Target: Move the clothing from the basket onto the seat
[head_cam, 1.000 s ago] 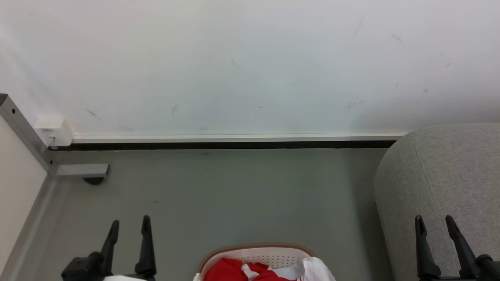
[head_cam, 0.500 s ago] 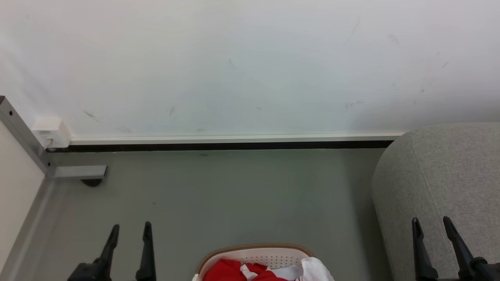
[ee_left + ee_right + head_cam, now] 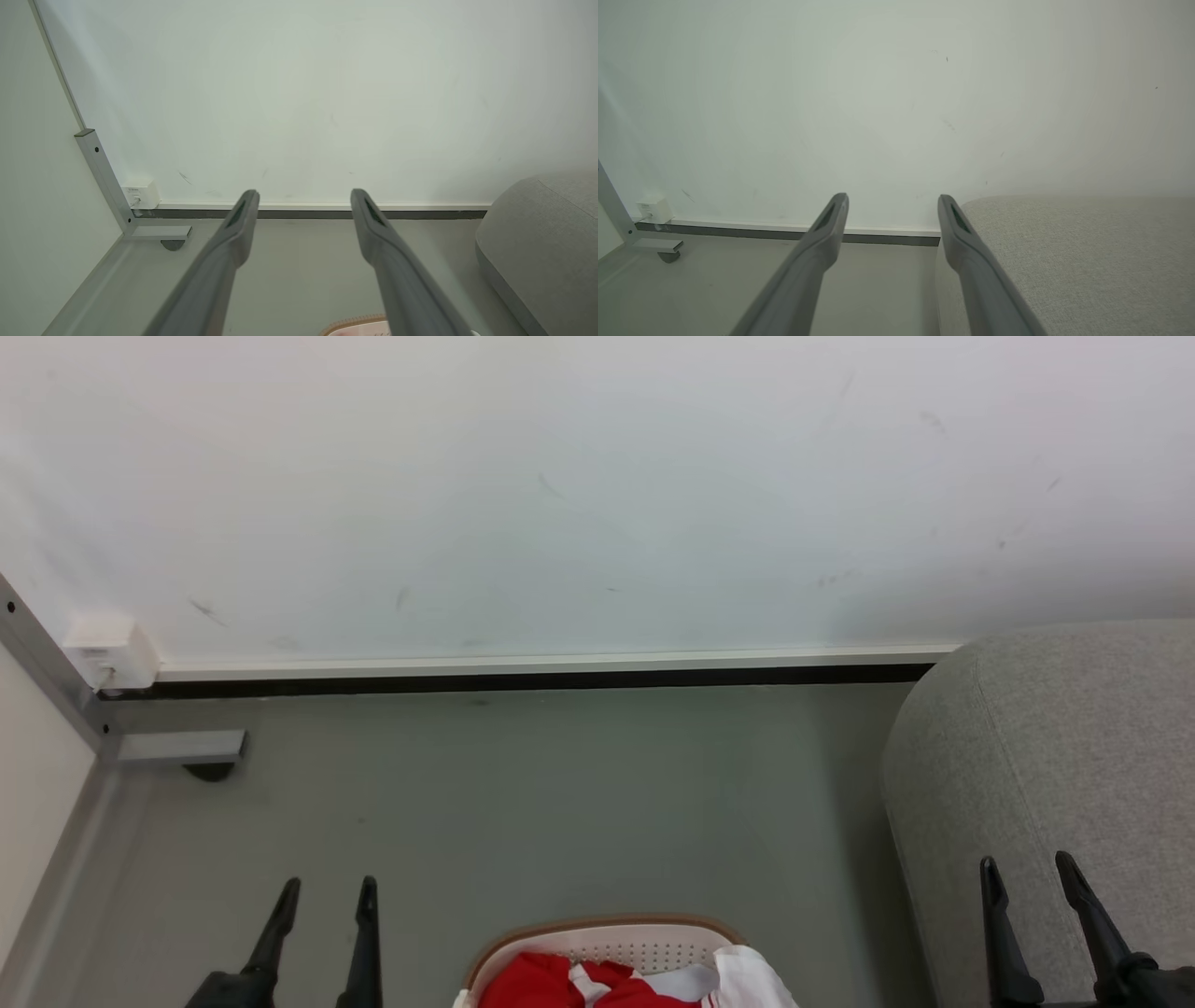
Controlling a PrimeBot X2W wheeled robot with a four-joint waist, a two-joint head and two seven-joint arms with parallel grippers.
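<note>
Left gripper (image 3: 330, 885), spread and empty, is your nearer one: clothing (image 3: 540, 984) lies to its right, below its tips.

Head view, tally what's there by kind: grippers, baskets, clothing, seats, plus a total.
grippers: 2, the left gripper and the right gripper, both open
basket: 1
clothing heap: 1
seat: 1
total: 5
</note>
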